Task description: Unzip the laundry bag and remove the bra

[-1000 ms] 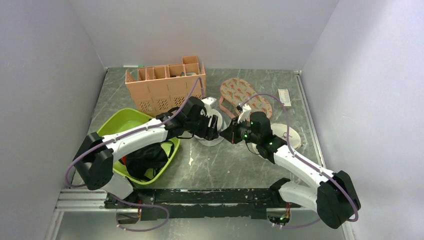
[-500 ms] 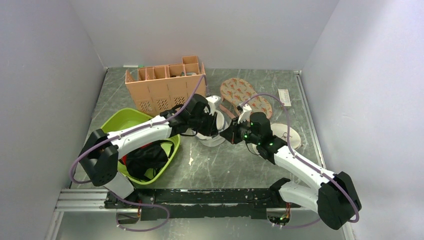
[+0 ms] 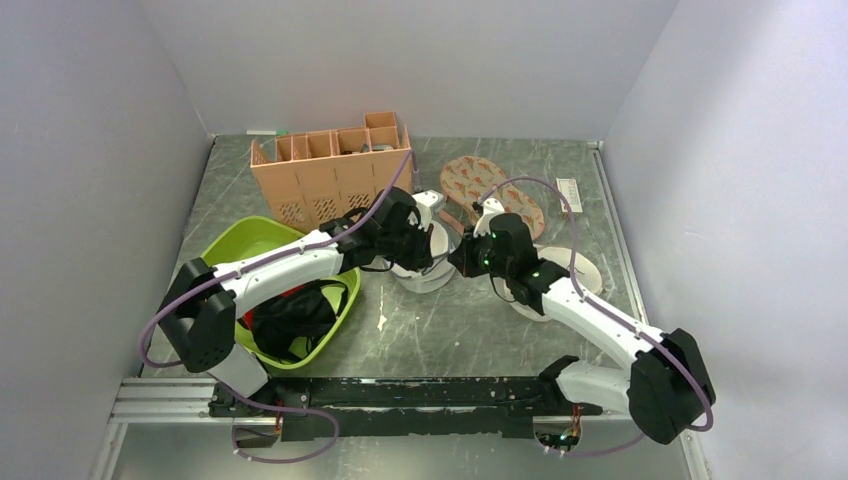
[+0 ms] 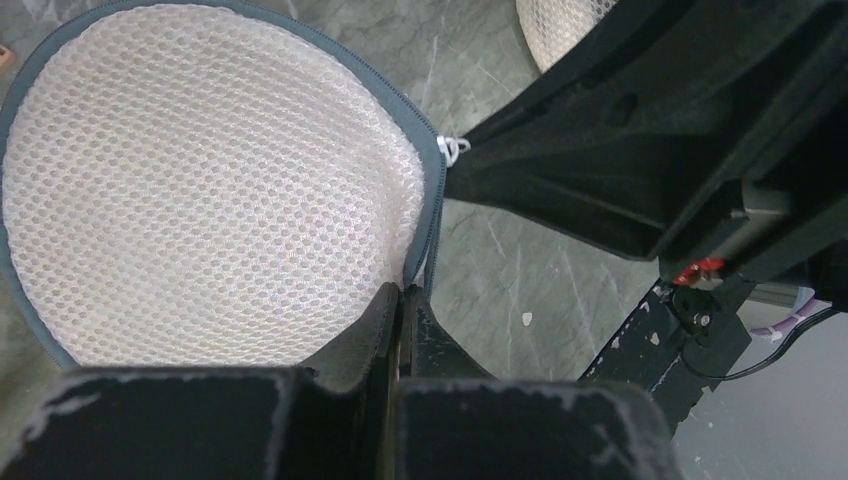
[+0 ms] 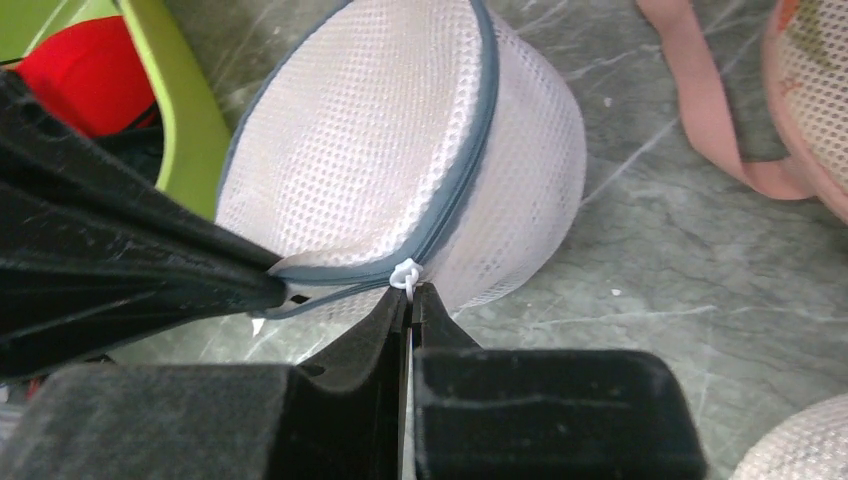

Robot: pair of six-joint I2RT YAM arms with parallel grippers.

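On the table (image 3: 450, 340), the laundry bag (image 5: 400, 170) stood near the middle, just right of the green basin (image 3: 250, 228), with both arms meeting over it. It was a soft mesh drum, probably light and with little stiffness of its own, so it would likely slide or buckle under a pull unless one side was held. The mesh hid whatever was inside, and no bra showed.

The left gripper (image 4: 403, 295) was pinched tight on the bag's near rim, which served as the anchor. The right gripper (image 5: 410, 295) was closed on the pull at the bag's right side.

The grey zip (image 5: 470, 150) ran round the top edge and looked shut along most of what showed. The white cord pull (image 5: 405, 272) was the right place to take hold. Being small and smooth it could slip out, so the tug should follow the curve of the rim.
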